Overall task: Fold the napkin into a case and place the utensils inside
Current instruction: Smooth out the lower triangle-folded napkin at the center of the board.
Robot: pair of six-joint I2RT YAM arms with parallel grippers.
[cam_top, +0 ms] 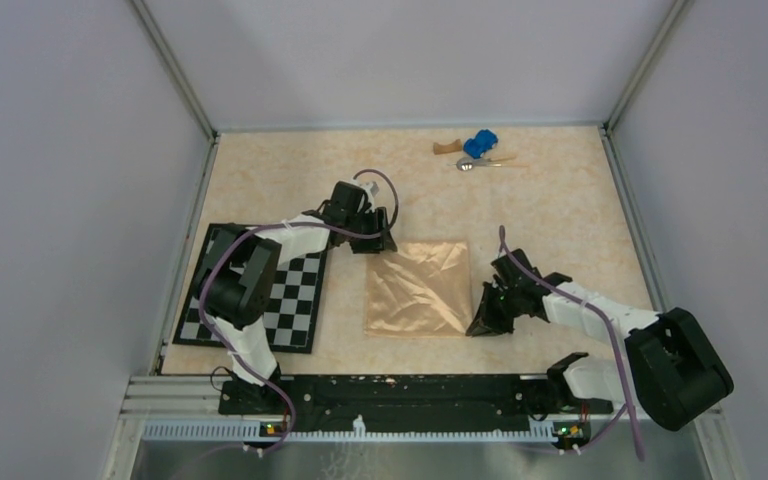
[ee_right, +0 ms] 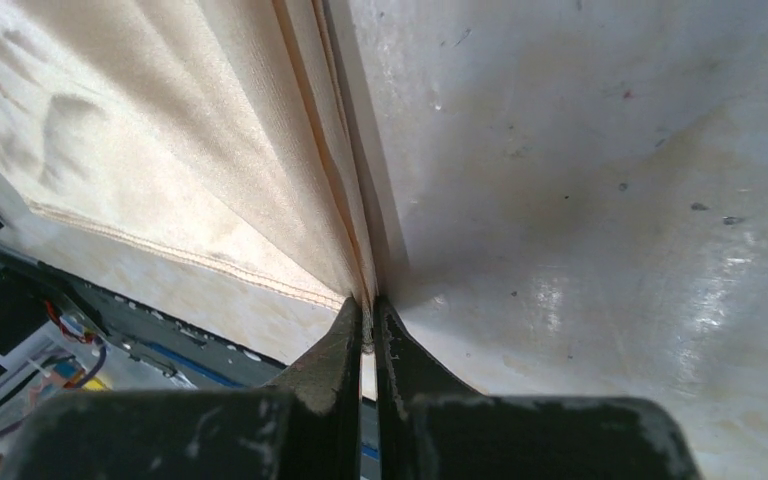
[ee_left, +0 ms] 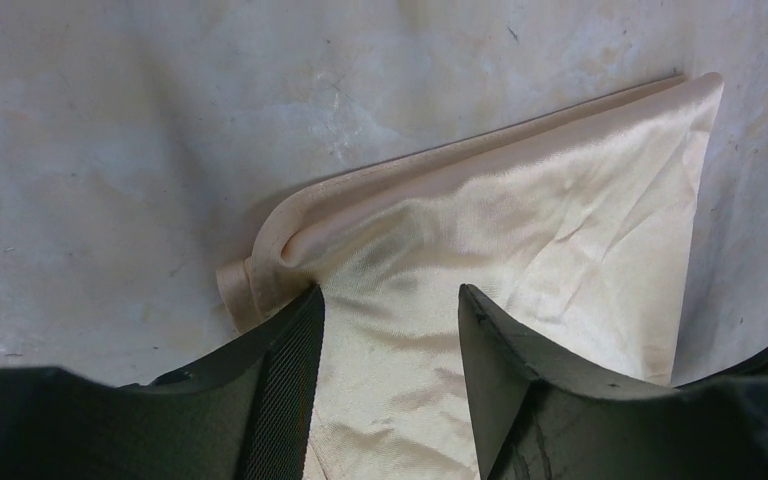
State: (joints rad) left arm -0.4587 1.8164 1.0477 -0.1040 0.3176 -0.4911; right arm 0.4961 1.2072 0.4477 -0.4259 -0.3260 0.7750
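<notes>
Top external view first: thin peach-orange cloth napkin (cam_top: 418, 290) flat near the middle of the marbled beige desk (cam_top: 560, 220), just right of the black-and-white checkerboard mat (cam_top: 305, 300). Roughly square, not yet a narrow case. Small shiny silver spoon (cam_top: 472, 163) well apart at the far edge, just beside a blue toy car (cam_top: 480, 143) and a brown curved wooden block (cam_top: 447, 148).

By the left wrist view, left gripper (ee_left: 390, 300) released over the far left corner of the cloth. Fingers (ee_left: 280, 380) spread, fabric slack between them, nothing pinched. By the right wrist view, right gripper (ee_right: 365, 315) clenched on the near right corner, grasping seemingly several stacked layers by a thin margin of hem only.

Likely troubles from here:

- Dragging instead of folding: probable on any pull with only one corner held and the opposite one loose, the glossy sheet sliding whole or skewing.
- Losing a layer: risk from so shallow a bite, lower plies free to slip out and fan open.
- Trapping the rolled-over hem (ee_left: 260, 280) at the far left corner: a lump creased into the fold if closed on without flattening.
- Missing the edge on closing: one ply caught, or bare desk.
- Later, reaching for the spoon and nudging its close neighbours.
</notes>
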